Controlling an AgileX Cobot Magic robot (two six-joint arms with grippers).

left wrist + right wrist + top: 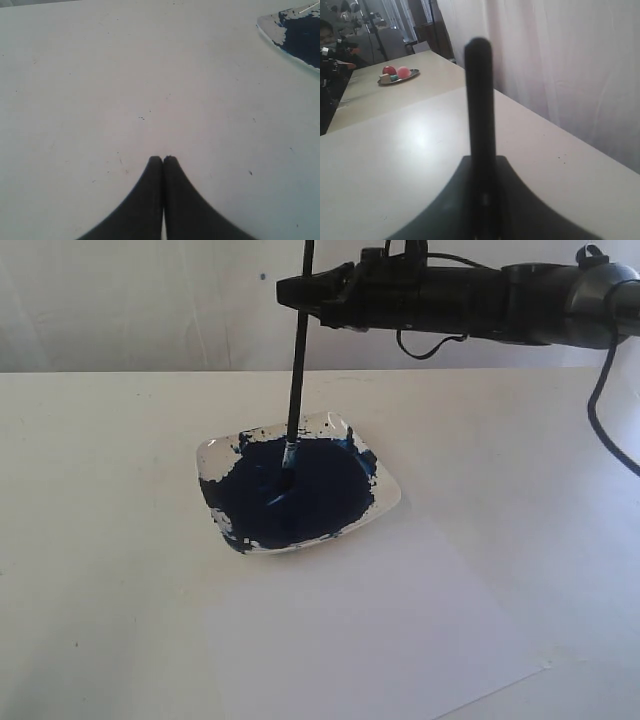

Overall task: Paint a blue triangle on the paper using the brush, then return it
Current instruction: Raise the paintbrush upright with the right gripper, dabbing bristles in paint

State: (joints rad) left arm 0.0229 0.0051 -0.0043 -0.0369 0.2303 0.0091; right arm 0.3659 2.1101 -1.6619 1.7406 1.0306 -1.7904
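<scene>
Two claws show, each in a different state. The right claw (303, 290) reaches in from the right edge of the worktop (100, 490), high above it, and pinches the black handle of the brush (296, 370). In the right wrist view the handle rises straight up from between the closed fingers. The brush stands nearly upright, leaning slightly, with its metal ferrule and bristle end down in the dark navy paint pool (300, 500). That pool fills a shallow white dish (388, 502) set about midway between the far and near edges. The bristles are lost against the dark paint, so whether they touch the dish bottom is hard to say. The paper (380, 640), plain white, lies flat between the dish and the near edge, its far side just beside the dish. The left claw (163, 160) has its two fingers pressed together, holding nothing, over bare worktop, with the dish rim off to one side.
</scene>
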